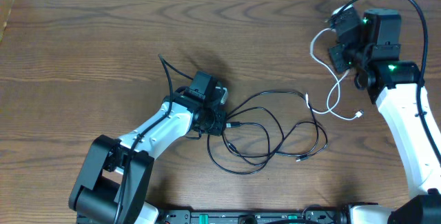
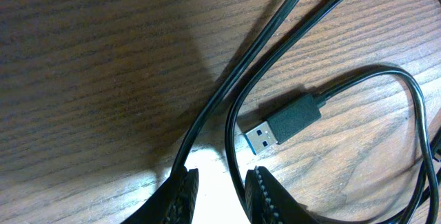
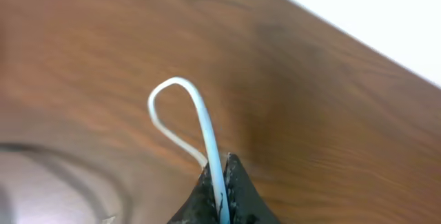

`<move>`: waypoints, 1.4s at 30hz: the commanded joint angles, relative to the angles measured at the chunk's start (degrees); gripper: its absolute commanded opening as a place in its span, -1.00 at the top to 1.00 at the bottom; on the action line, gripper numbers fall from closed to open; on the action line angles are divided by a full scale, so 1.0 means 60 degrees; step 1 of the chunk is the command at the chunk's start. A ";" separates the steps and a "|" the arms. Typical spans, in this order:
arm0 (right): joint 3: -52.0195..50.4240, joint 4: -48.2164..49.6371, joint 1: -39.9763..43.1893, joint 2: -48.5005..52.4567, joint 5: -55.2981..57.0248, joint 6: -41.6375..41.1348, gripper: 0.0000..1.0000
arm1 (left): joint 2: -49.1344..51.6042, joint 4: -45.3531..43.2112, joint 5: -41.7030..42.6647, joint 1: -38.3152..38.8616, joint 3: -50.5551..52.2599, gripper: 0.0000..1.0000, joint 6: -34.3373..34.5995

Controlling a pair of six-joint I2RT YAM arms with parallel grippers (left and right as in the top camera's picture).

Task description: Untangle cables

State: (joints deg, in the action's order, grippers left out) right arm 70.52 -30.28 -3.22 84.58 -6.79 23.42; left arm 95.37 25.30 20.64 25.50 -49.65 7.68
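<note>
Untangling is partly complete: the right jaws [image 3: 222, 165] are clenched on the white cable [image 3: 207, 127], which appears freed, while the black cables [image 2: 293, 119] lie looped together ahead of the slightly parted left jaws [image 2: 220, 182], one strand passing between them.

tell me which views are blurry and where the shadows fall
Overhead: evenly lit and sharp. Left wrist: USB plug crisp, dark shadow over the table at left. Right wrist: white cable fairly sharp, table behind it blurred.
</note>
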 commanded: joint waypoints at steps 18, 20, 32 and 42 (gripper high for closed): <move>0.0044 -0.1231 -0.0087 -0.2714 -0.0215 -0.0047 0.98 | 0.0018 0.0022 -0.0066 -0.0051 -0.0138 0.42 0.0011; -0.0015 -0.1603 -0.0106 -0.2583 -0.0295 -0.0044 0.98 | 0.0018 0.0022 -0.0066 -0.0051 -0.0138 0.41 0.0015; -0.0033 -0.3351 -0.1086 -0.2011 -0.1490 0.1060 0.98 | 0.0018 0.0022 -0.0066 -0.0051 -0.0138 0.42 0.0011; -0.0033 -0.5031 -0.2830 -0.2022 0.1020 0.1800 0.98 | 0.0018 0.0022 -0.0066 -0.0051 -0.0138 0.42 0.0015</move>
State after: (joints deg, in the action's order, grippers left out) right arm 70.37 -60.23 -18.46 73.32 -11.70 32.82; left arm 95.37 25.32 20.64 25.50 -49.65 7.68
